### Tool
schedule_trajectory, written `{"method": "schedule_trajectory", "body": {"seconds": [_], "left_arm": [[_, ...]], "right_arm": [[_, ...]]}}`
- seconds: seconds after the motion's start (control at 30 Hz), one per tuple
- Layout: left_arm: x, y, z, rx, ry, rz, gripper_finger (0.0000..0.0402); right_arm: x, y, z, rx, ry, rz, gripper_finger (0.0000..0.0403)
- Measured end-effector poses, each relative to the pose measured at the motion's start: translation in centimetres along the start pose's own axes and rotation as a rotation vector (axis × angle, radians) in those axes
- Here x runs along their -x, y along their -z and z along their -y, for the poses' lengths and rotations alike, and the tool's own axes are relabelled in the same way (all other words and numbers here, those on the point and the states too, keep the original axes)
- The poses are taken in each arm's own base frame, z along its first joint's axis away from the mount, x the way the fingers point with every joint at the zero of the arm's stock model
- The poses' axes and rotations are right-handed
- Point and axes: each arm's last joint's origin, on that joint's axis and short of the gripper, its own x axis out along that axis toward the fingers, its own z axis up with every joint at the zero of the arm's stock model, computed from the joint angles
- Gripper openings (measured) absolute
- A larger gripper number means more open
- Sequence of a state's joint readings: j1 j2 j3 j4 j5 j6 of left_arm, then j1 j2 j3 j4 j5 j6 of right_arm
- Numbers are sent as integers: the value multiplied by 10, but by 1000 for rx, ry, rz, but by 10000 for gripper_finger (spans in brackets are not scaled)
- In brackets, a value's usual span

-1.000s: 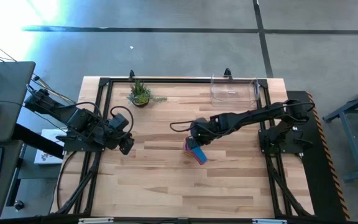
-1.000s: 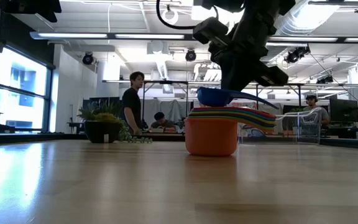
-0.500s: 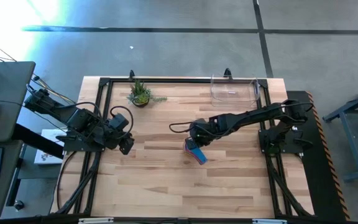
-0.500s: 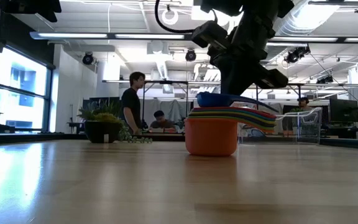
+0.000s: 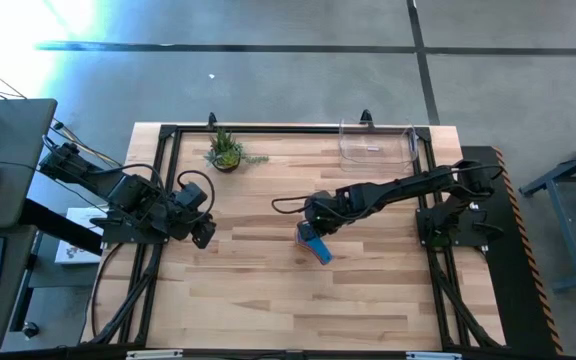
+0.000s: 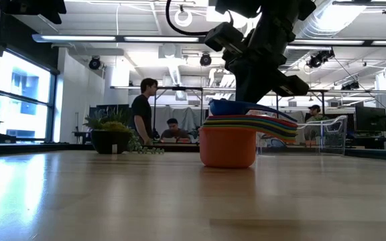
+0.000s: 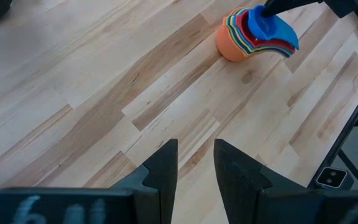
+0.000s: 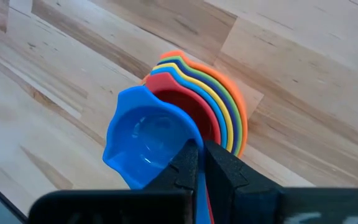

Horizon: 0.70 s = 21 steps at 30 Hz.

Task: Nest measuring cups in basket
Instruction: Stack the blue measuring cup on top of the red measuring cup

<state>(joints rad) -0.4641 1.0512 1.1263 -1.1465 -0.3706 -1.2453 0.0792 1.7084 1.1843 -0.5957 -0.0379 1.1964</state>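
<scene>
- The right claw (image 8: 199, 163) is pinching shut on the blue cup (image 8: 143, 144), sitting atop the nested cups (image 5: 315, 243) at the frame's centre.
- The left claw (image 7: 195, 163) is waiting open at the counter's (image 5: 248, 290) left.
- The basket (image 5: 376, 143) is sitting at the upper right.

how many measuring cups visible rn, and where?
7 countable: blue cup on top, pinched by the right gripper, over nested red, yellow, green, light blue, dark blue and orange ones in the stack mid-table. More may be hidden inside. None in the basket.
</scene>
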Motion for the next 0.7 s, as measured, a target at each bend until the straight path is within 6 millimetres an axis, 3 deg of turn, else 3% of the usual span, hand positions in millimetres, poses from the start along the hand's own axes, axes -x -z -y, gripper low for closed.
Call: {"method": "schedule_trajectory", "body": {"seconds": [0.37, 0.7], "left_arm": [[0, 0, 0, 0, 0, 0, 95], [0, 0, 0, 0, 0, 0, 95]], "right_arm": [[0, 0, 0, 29, -1, 3, 12], [0, 0, 0, 22, -2, 4, 72]]}}
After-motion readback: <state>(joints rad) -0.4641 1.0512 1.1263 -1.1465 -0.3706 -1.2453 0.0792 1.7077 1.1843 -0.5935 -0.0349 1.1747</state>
